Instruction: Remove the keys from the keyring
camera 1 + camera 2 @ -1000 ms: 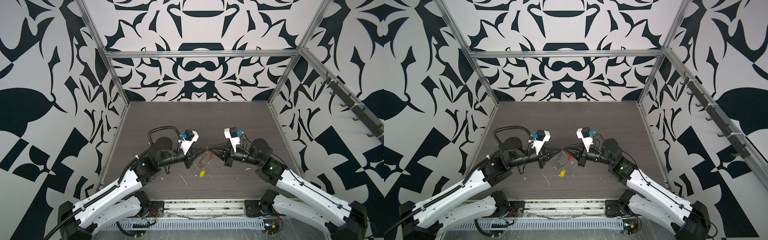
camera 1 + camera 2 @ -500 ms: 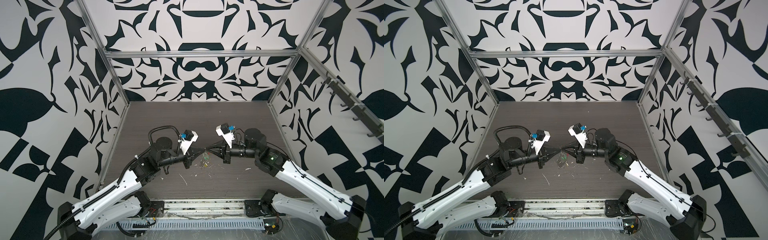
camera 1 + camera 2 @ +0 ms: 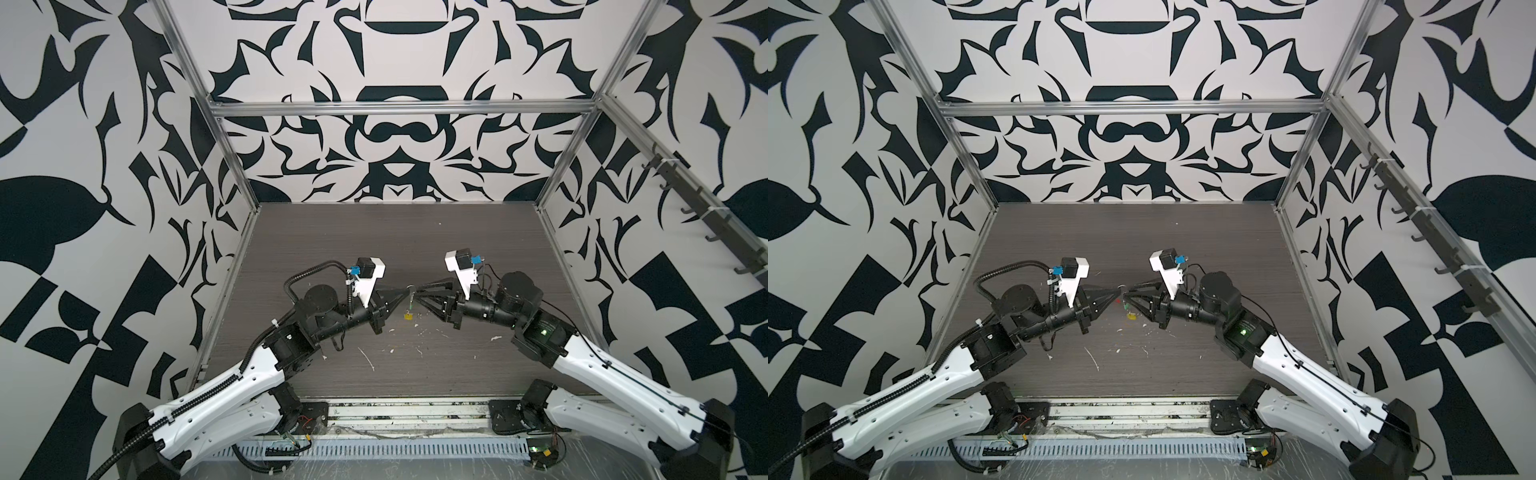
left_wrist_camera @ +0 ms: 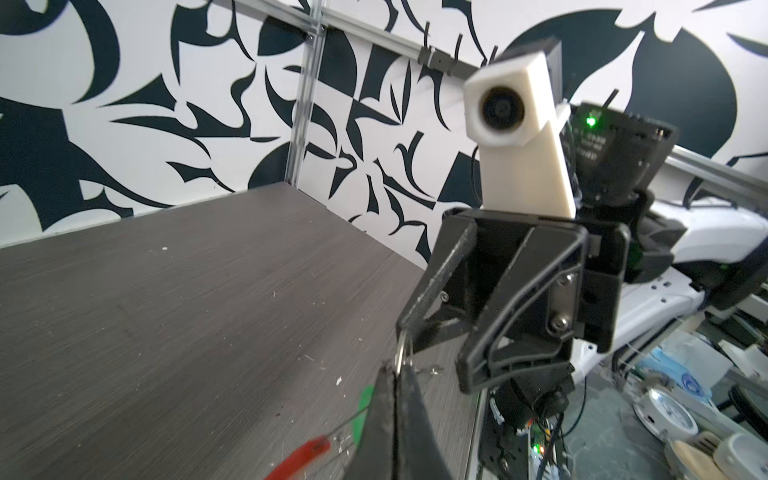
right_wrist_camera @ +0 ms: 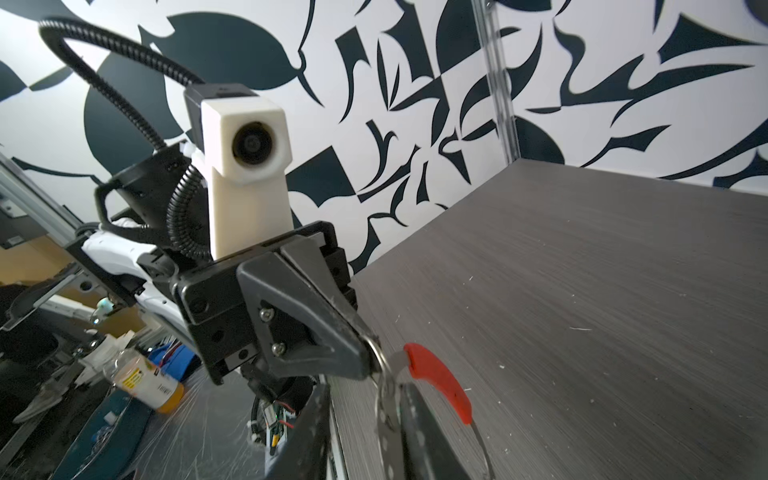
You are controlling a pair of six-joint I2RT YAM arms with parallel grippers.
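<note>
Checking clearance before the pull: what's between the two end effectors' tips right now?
A small metal ring, pinched in the shut left end effector, stands in the gap before the open right end effector; the right wrist view shows it best.

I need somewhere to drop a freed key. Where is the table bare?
Crowded: mid-table, where the left gripper and right gripper meet by the yellow-tagged key; white flecks litter the front. Bare: the back half of the table, between them and the back wall.
</note>
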